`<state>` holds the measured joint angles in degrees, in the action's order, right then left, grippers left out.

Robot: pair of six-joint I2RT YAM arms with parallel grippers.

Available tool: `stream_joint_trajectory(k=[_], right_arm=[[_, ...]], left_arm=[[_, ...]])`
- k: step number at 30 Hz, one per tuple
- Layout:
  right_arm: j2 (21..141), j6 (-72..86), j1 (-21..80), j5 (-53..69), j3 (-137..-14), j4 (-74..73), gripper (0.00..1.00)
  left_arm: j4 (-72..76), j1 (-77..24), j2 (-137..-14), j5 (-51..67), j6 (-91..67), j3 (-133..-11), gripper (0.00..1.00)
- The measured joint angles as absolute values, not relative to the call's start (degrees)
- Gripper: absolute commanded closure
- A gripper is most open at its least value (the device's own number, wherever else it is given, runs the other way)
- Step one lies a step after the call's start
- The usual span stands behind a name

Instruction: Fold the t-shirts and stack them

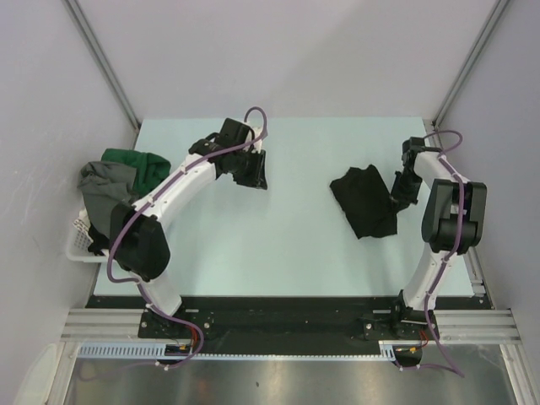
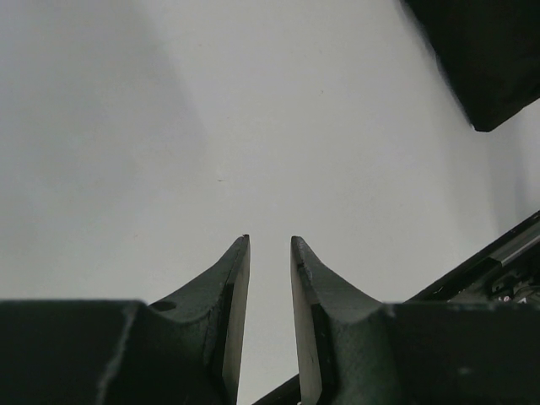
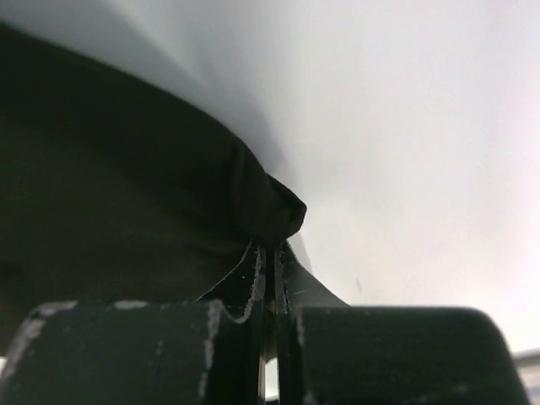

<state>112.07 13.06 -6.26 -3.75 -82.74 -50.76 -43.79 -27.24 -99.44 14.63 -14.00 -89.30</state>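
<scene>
A black t-shirt [image 1: 364, 201] lies folded on the right half of the table. My right gripper [image 1: 398, 201] is at its right edge, shut on a fold of the black cloth [image 3: 263, 202], which bunches just above the closed fingertips [image 3: 272, 246]. My left gripper [image 1: 253, 173] hovers over the middle-left of the table, well apart from that shirt. Its jaws [image 2: 270, 245] stand a little apart, with only bare table showing between them. A corner of dark cloth [image 2: 489, 59] shows at the top right of the left wrist view.
A white slatted basket [image 1: 78, 245] hangs off the table's left edge. It holds a dark green shirt [image 1: 135, 162], a grey one [image 1: 105, 179] and black cloth [image 1: 103, 213]. The left arm's elbow [image 1: 139, 245] sits beside the basket.
</scene>
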Motion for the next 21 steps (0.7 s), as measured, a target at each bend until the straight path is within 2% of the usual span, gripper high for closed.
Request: stream_joint_trajectory(k=[13,21], right_arm=[[96.1,13.6,-7.2,-13.5,-69.3,-59.7,1.0],[95.2,14.5,-14.6,-18.4,-65.6,-57.5,1.0]], left_arm=[[-40.8,-27.2,-97.4,18.2,-13.4,-86.0,0.69],[-40.8,-27.2,-97.3,18.7,-12.5,-86.0,0.69]])
